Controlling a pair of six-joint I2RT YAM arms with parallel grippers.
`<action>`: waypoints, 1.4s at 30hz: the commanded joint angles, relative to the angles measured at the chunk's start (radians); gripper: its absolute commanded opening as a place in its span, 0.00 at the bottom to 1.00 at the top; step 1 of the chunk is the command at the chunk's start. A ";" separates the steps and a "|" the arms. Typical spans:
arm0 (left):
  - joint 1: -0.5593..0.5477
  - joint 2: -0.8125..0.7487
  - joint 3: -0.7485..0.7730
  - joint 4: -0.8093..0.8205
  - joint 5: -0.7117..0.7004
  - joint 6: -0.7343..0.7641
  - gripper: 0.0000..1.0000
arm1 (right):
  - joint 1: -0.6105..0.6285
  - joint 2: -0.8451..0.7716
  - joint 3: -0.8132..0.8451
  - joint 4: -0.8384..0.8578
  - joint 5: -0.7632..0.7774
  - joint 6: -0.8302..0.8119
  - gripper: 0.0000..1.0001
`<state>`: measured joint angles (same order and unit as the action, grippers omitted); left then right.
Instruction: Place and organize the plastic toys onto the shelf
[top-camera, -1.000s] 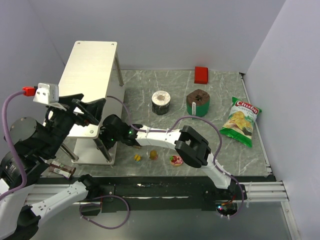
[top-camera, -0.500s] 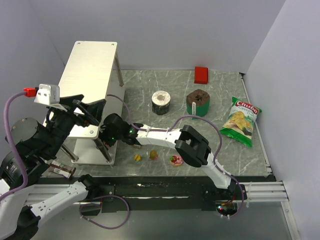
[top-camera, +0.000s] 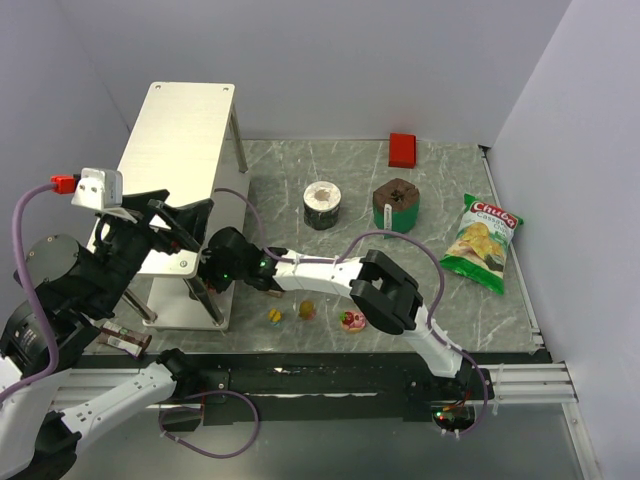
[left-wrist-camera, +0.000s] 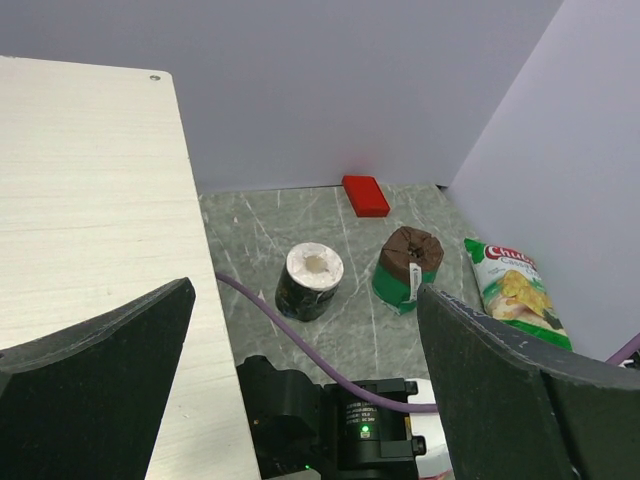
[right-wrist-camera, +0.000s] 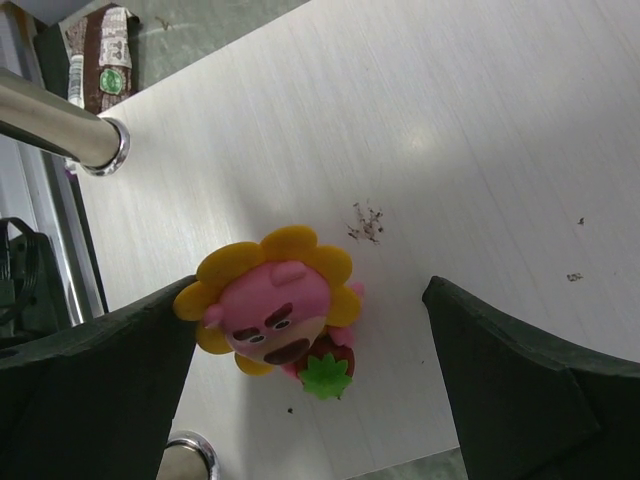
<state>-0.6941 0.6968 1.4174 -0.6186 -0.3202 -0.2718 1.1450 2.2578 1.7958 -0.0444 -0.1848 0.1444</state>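
A pink bear toy (right-wrist-camera: 272, 300) with yellow petals and a red strawberry stands on the white lower board of the shelf (right-wrist-camera: 450, 150). My right gripper (right-wrist-camera: 310, 300) is open around it, the toy close to the left finger (right-wrist-camera: 100, 380) and well apart from the right one. In the top view the right gripper (top-camera: 207, 278) reaches under the shelf top (top-camera: 185, 130). Three more toys lie on the table: yellow (top-camera: 273, 315), yellow-red (top-camera: 307, 310), pink-red (top-camera: 351, 320). My left gripper (top-camera: 178, 222) is open and empty above the shelf top's near right edge (left-wrist-camera: 90, 220).
A white-topped dark cup (top-camera: 322, 203), a brown and green cup (top-camera: 396, 205), a green chip bag (top-camera: 480, 243) and a red block (top-camera: 402, 149) sit behind and right. A brown packet (top-camera: 125, 340) lies at the near left. Metal shelf leg (right-wrist-camera: 60, 135).
My right gripper has opened fully; the left arm has shifted very slightly and the right arm stays under the shelf top.
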 joint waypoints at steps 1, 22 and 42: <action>0.002 -0.013 -0.009 0.007 -0.002 0.005 0.99 | 0.015 -0.090 -0.062 0.024 -0.067 0.053 1.00; 0.002 -0.008 -0.014 0.007 0.012 -0.009 0.99 | -0.022 -0.136 -0.093 0.032 0.064 0.135 1.00; 0.002 0.001 -0.014 0.005 0.003 -0.018 0.99 | -0.060 -0.199 -0.191 0.222 -0.093 0.225 1.00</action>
<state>-0.6941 0.6952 1.4059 -0.6186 -0.3130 -0.2775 1.0882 2.1353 1.5970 0.1261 -0.2543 0.3592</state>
